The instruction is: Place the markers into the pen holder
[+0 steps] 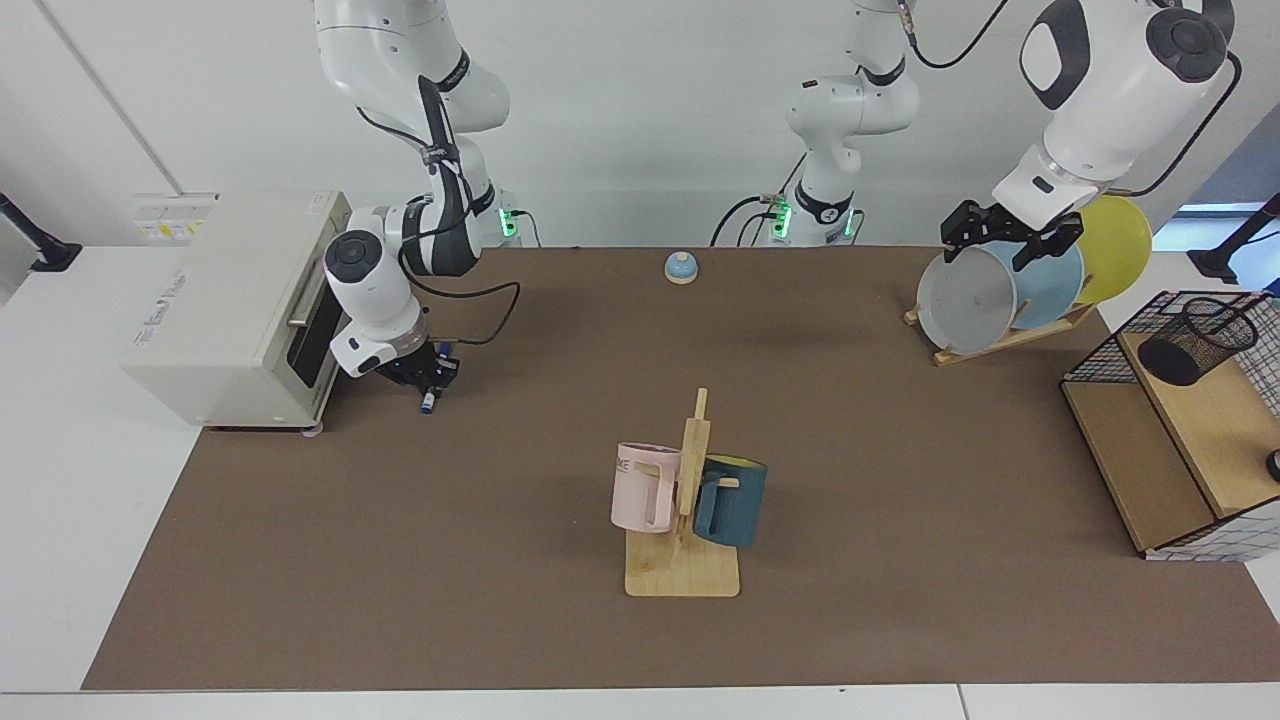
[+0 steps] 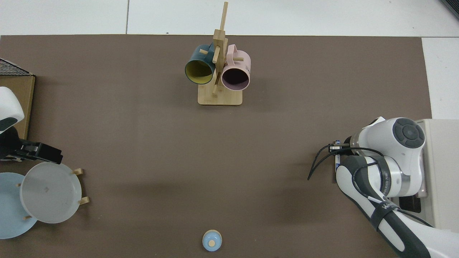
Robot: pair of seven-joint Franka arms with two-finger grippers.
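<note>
The right gripper grips the marker just off the table, the pen holder far across; left gripper waits, open.

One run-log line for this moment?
right tool: shut on marker, near toaster | left tool: above plates | pen holder: on rack

The right hand grips the marker beside the toaster oven; the left hand hangs over the plate rack.
</note>
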